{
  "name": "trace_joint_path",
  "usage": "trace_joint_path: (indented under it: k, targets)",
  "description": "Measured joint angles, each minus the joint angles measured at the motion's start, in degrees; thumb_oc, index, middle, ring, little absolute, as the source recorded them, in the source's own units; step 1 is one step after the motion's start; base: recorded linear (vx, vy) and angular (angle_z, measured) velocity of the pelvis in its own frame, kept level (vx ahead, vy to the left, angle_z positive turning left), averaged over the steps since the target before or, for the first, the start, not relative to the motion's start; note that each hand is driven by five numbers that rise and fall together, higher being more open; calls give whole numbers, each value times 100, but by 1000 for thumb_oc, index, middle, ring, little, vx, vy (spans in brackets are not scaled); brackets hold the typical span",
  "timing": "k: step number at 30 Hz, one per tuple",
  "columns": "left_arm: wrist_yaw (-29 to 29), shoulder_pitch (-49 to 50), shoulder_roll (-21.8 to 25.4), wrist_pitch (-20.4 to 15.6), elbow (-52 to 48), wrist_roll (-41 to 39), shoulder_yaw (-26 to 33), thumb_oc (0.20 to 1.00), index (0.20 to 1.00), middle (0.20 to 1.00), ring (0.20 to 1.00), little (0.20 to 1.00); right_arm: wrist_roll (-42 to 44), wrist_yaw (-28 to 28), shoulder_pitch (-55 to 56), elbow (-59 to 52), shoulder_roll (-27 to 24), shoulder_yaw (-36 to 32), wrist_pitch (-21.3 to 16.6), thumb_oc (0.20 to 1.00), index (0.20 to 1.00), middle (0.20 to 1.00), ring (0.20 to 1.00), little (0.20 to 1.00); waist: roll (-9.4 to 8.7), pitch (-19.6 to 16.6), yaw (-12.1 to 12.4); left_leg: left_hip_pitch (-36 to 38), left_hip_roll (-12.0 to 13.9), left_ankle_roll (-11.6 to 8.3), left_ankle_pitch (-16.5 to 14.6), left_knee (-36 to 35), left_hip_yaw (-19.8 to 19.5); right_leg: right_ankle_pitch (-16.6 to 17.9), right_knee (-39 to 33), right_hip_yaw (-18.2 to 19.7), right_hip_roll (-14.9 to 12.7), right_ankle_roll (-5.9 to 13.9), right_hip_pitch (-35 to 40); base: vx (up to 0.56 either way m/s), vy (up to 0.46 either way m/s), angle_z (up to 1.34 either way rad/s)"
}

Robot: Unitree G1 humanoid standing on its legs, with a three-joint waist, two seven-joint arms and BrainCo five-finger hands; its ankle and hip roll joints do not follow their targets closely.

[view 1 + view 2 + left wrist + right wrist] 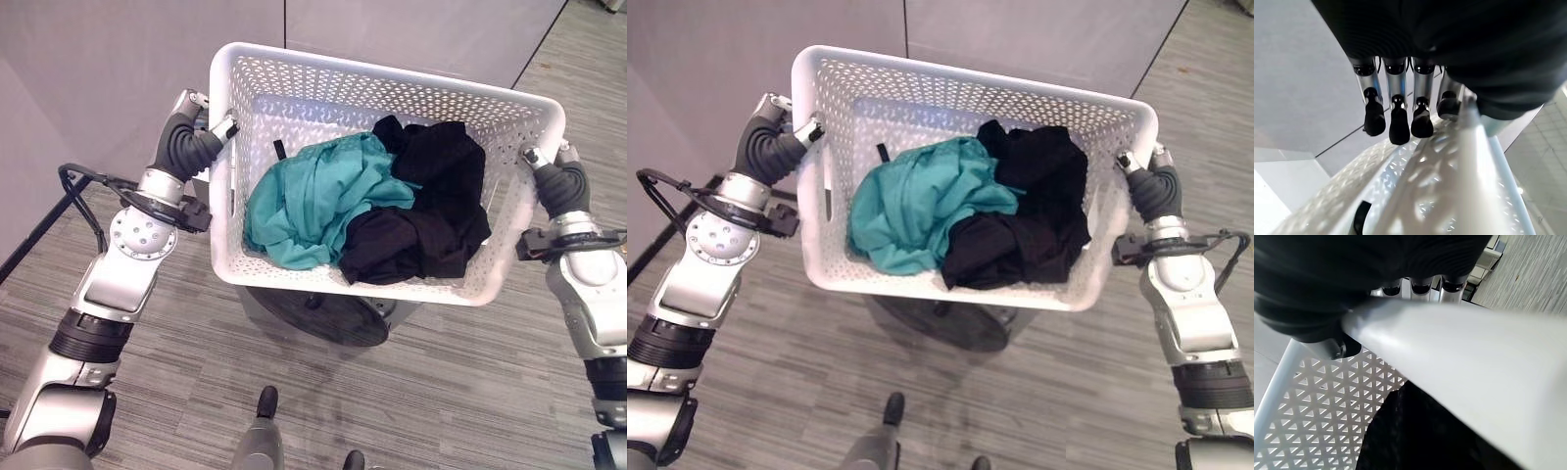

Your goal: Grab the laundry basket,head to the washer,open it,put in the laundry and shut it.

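Grey striped carpet flooring [411, 401] is seen across the lower frame. Pale grey wall panels [108, 69] are seen along the top, divided by a dark vertical seam.

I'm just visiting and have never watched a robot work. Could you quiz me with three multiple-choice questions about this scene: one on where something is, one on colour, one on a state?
1. Where are the clothes?
A. on the floor
B. in the basket
C. over an arm

2. What colours are the clothes?
A. red and white
B. yellow and grey
C. teal and black

3. How is the basket held?
A. one hand at each end
B. one hand only
C. by a person

Answers:
1 B, the clothes lie inside the basket.
2 C, a teal piece sits beside black ones.
3 A, the left hand and right hand are at opposite ends.
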Motion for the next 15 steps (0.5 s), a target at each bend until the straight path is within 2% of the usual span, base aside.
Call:
trace_joint_path:
  k: [4,8,9,10,11,12,13,14,15]
  targets:
    - [-11,-395,111,100,681,-187,-397,200,200,200,200,200,-164,-5,-553,561,22,442,189,200,200,200,200,200,-104,-41,1,92,-162,158,-254,243,326,-79,189,220,-285,72,-36,137,219,-36]
    - [-5,-914,115,123,1022,-275,-849,200,200,200,200,200,-176,0,-857,1084,21,539,244,200,200,200,200,200,-223,-111,-37,42,-326,207,-339,311,464,-152,352,317,-484,5,-201,103,189,-12]
    - [53,-1385,107,222,1414,-304,-1324,200,200,200,200,200,-203,10,-1075,1440,9,638,295,200,200,200,200,200,-245,-126,-70,21,-497,402,-476,443,428,-250,679,330,-612,-142,-301,154,288,-2]
    - [94,-1607,107,286,1597,-341,-1544,200,200,200,200,200,-220,-5,-1222,1611,9,726,374,200,200,200,200,200,-206,-122,-86,66,-542,505,-548,458,384,-262,1108,358,-652,-156,-473,142,278,-8]
    - [124,-1718,99,323,1684,-360,-1662,200,200,200,200,200,-237,-27,-1306,1715,17,786,404,200,200,200,200,200,-134,-134,-92,80,-546,506,-547,452,359,-215,1470,372,-681,-129,-661,91,166,-7]
    - [137,-1993,47,335,1910,-386,-1865,200,200,200,200,200,-260,-133,-1494,1966,20,943,439,200,200,200,200,200,-1,-138,-191,116,-554,559,-534,437,264,-119,2341,556,-752,-91,-1096,95,123,-1]
    - [136,-2063,16,348,1978,-387,-1886,200,200,200,200,200,-260,-169,-1555,2029,23,988,446,200,200,200,200,200,34,-124,-214,152,-555,615,-493,429,299,-144,2626,673,-759,-31,-1219,141,64,-13]
    - [136,-2075,9,353,2088,-419,-1888,200,200,200,200,200,-255,-208,-1777,2261,53,1185,453,200,200,200,200,200,40,-121,-184,256,-584,643,-512,414,404,-155,2868,636,-869,-10,-1414,188,2,-30]
    - [137,-2076,6,361,2142,-465,-1886,200,200,200,200,200,-254,-198,-1914,2373,63,1293,462,200,200,200,200,200,41,-120,-144,333,-584,656,-516,372,444,-184,2823,572,-852,-14,-1470,147,-29,-37]
